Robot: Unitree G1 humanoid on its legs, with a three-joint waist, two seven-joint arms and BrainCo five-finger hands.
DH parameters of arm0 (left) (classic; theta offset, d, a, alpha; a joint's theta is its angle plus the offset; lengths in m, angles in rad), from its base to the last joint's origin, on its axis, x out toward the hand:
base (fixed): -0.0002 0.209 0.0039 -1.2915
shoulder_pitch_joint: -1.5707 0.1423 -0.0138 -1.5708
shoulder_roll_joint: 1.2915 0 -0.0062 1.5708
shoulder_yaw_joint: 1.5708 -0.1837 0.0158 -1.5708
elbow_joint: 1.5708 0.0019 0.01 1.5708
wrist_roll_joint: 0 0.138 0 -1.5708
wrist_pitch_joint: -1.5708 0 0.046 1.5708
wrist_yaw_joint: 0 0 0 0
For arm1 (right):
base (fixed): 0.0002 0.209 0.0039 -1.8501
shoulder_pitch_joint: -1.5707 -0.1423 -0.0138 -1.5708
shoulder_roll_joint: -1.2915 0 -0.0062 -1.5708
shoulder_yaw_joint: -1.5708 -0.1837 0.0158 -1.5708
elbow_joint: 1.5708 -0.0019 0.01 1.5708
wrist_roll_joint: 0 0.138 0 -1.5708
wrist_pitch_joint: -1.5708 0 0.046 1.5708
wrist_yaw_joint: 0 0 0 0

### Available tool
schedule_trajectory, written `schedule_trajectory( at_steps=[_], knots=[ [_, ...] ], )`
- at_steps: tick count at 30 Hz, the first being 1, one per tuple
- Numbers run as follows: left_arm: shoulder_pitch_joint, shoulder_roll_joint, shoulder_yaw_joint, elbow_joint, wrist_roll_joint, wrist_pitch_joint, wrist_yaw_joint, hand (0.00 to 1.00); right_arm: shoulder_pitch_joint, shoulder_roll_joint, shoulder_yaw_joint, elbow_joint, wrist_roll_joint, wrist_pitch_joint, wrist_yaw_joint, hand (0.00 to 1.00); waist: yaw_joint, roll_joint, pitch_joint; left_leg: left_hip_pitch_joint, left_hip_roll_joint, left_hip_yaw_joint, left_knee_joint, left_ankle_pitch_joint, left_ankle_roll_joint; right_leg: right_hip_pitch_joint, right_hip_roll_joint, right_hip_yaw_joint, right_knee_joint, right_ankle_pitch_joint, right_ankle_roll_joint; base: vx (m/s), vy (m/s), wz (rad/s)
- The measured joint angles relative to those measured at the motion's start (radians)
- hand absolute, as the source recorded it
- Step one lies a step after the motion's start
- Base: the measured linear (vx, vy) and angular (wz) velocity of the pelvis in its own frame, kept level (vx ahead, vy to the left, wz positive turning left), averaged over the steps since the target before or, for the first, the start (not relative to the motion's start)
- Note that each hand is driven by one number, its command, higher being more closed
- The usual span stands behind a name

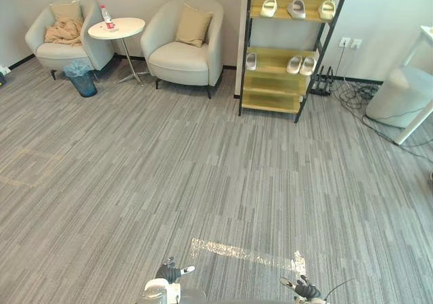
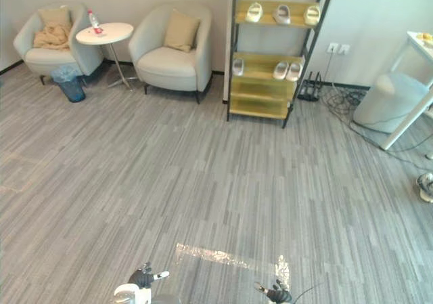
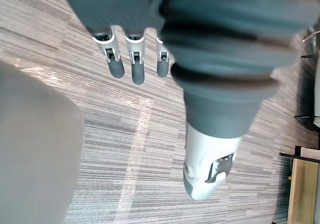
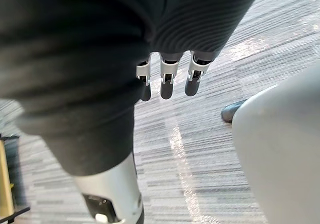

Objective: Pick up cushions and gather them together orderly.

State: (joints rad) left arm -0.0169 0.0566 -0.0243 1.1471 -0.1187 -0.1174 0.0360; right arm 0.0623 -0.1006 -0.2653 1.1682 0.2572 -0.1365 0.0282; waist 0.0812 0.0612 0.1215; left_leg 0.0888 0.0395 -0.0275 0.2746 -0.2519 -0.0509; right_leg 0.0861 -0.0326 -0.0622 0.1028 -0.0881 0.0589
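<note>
Two tan cushions stand far across the room. One cushion (image 1: 193, 25) leans upright against the back of the right armchair (image 1: 184, 43). The other cushion (image 1: 66, 11) stands at the back of the left armchair (image 1: 62, 36), above a crumpled tan blanket (image 1: 64, 31). My left hand (image 1: 169, 272) hangs low at the near edge of the view, fingers (image 3: 125, 59) straight and holding nothing. My right hand (image 1: 306, 289) hangs likewise, its fingers (image 4: 167, 79) straight over the carpet.
A round white side table (image 1: 117, 29) with a bottle (image 1: 107, 16) stands between the armchairs, a blue bin (image 1: 82, 78) in front. A wooden shelf (image 1: 284, 50) with slippers stands right of them. A white pouf (image 1: 400, 95), table leg and cables are at far right.
</note>
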Motion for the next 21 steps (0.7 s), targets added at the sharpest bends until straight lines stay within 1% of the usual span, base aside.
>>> schedule_trajectory(
  at_steps=[2, 3, 7, 12, 21],
  knots=[
    [0.0, -0.002, 0.0, 0.001, 0.0, 0.0, 0.0, 0.0, 0.001, 0.001, -0.005, 0.0, 0.0, 0.0, -0.001, 0.0, 0.0, 0.0, -0.001, 0.02, 0.004, -0.005, -0.042, 0.002, 0.003, 0.005, 0.003, -0.006, 0.001, 0.002, -0.003, -0.07, -0.022, 0.1],
    [0.001, -0.001, 0.001, 0.001, 0.0, 0.0, 0.0, 0.0, 0.003, 0.005, -0.005, -0.002, -0.001, 0.0, -0.001, 0.0, -0.001, -0.003, -0.004, 0.029, 0.005, -0.007, -0.063, 0.016, 0.006, 0.005, 0.002, -0.008, 0.001, 0.006, -0.006, -0.08, -0.029, 0.07],
    [0.004, -0.004, 0.005, 0.001, 0.001, 0.0, 0.0, 0.0, 0.013, 0.008, -0.003, -0.017, -0.001, -0.001, -0.001, 0.0, -0.001, -0.003, -0.009, 0.055, 0.009, 0.006, -0.119, 0.047, 0.0, -0.001, 0.001, 0.001, 0.002, 0.011, -0.01, -0.06, -0.028, -0.06],
    [0.004, -0.008, 0.009, 0.001, 0.001, 0.0, 0.0, 0.0, 0.015, 0.008, 0.003, -0.02, -0.001, -0.001, -0.003, 0.0, -0.001, -0.002, -0.016, 0.056, 0.016, 0.005, -0.152, 0.068, -0.011, -0.018, 0.008, 0.003, 0.002, 0.013, -0.014, -0.01, -0.022, -0.03],
    [0.004, -0.021, 0.047, 0.0, 0.004, 0.0, 0.002, 0.0, 0.021, 0.01, 0.005, -0.021, -0.002, -0.001, -0.009, 0.0, -0.002, -0.002, -0.032, 0.054, 0.015, -0.03, -0.167, 0.086, -0.02, -0.016, 0.01, -0.038, -0.006, 0.01, -0.019, 0.03, -0.011, 0.1]
  ],
)
